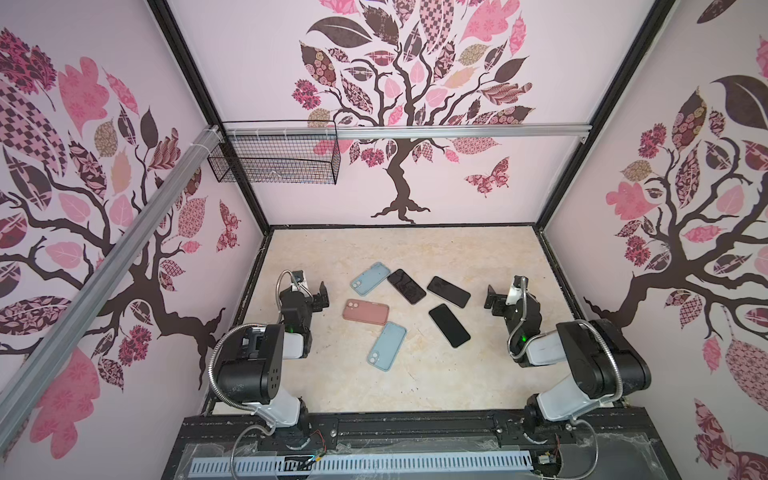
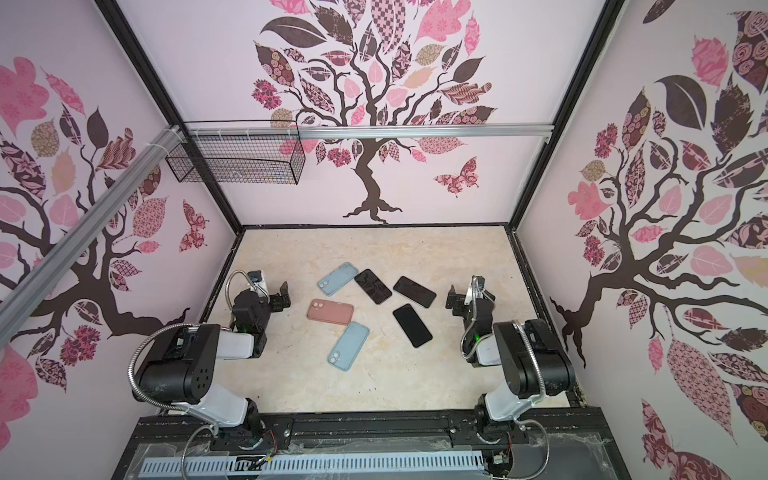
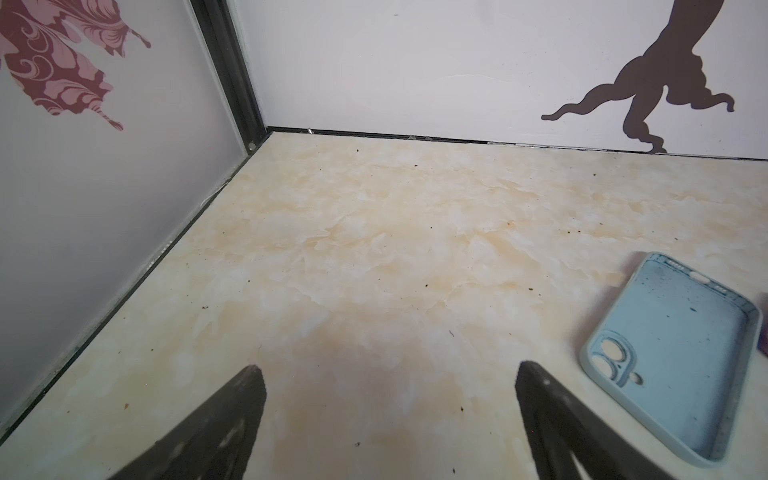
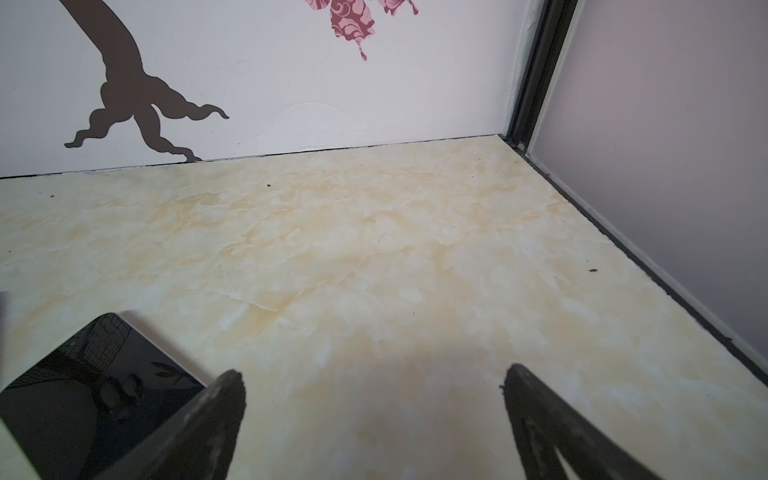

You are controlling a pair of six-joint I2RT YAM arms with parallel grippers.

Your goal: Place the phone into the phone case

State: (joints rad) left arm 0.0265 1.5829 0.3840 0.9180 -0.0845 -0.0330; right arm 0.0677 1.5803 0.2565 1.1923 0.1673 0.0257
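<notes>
In both top views six things lie in a loose ring on the light table (image 1: pixel 415 249). Picture a clock on that ring, with 12 at the back wall.

The far blue case (image 1: pixel 370 276) lies at 11, the pink case (image 1: pixel 365 311) at 9 and the near blue case (image 1: pixel 386 345) at 7. Three black phones lie flat on the table, outside the cases: the middle phone (image 1: pixel 406 286) at 12, the far phone (image 1: pixel 448 291) at 2 and the near phone (image 1: pixel 449 325) at 4.

The left gripper (image 1: pixel 320 297) hangs at 9, outside the ring. Its fingers are spread wide and hold nothing. The right gripper (image 1: pixel 492 297) hangs at 3, also spread wide and empty.

In the left wrist view the far blue case lies open side up.
</notes>
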